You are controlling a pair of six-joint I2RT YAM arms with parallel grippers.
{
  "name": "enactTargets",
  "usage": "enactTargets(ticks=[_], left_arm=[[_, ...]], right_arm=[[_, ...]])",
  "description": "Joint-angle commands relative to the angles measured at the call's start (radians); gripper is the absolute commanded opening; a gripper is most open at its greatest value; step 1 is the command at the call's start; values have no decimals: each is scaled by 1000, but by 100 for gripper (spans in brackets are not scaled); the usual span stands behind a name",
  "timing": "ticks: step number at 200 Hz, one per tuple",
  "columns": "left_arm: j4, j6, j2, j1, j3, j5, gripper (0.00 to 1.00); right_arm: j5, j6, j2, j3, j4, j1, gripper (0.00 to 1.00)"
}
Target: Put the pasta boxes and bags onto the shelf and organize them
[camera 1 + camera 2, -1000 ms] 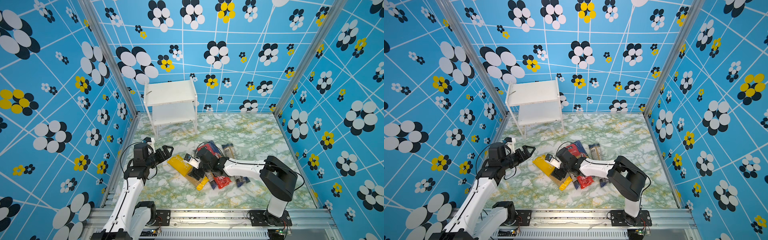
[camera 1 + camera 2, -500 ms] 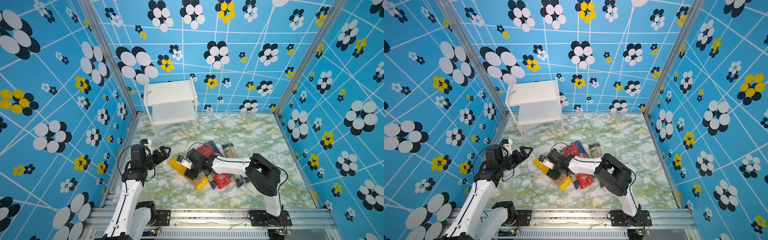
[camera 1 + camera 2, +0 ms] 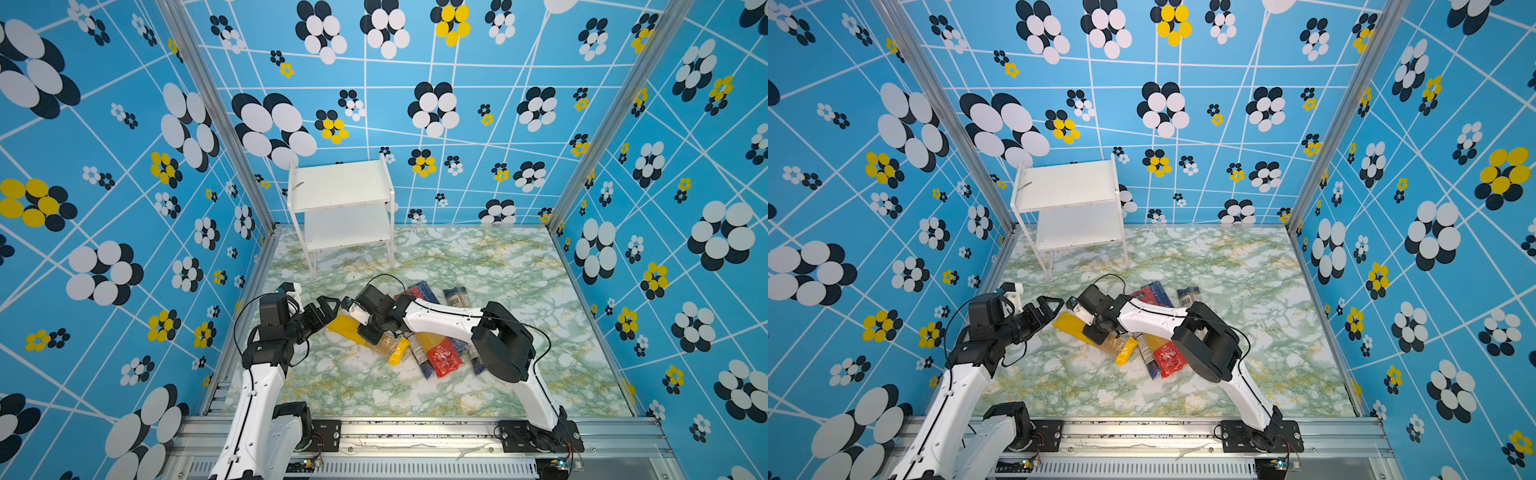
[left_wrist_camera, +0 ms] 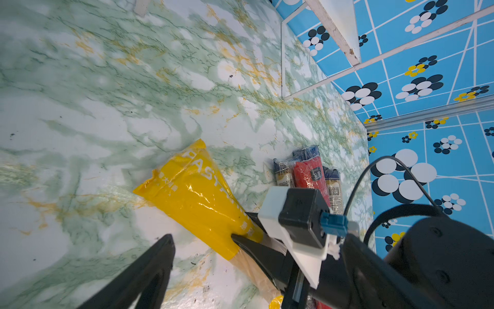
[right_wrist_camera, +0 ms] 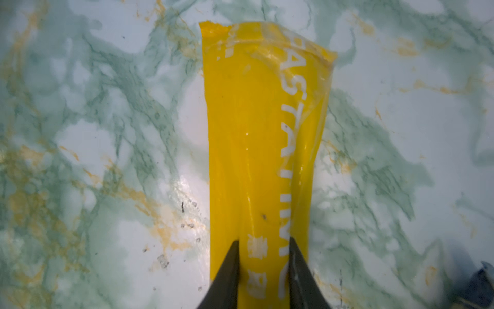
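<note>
The right fingers (image 5: 226,278) are clamped on a long glossy yellow bag (image 5: 256,133) with white lettering, one dark finger pressed into each long side, so the film creases between them. In both top views this yellow bag (image 3: 344,328) lies slantwise on the green-veined marble table (image 3: 457,266), at the left edge of a heap of packs. That heap holds a red bag (image 3: 444,357), a dark blue box (image 3: 422,291) and a slim clear pack with dark blue ends (image 3: 455,296). The left fingers (image 4: 149,270) stand wide apart and hold nothing. They hang just beside the yellow bag's end, and neither tip touches it. The small white two-tier shelf (image 3: 340,189) stands at the back left of the table, well apart from the packs, both boards bare.
</note>
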Motion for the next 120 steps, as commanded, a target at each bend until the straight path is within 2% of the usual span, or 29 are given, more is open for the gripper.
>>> enactTargets(ticks=[1, 47, 95, 120], left_arm=[[-23, 9, -29, 13, -13, 14, 99], [-28, 5, -47, 15, -22, 16, 99], [7, -18, -74, 15, -56, 16, 99], [16, -27, -94, 16, -75, 5, 99]], right_arm=[[-84, 150, 64, 50, -37, -72, 13], [-118, 348, 102, 167, 33, -144, 7], [-110, 527, 212, 389, 23, -157, 6], [-106, 631, 238, 409, 75, -159, 8]])
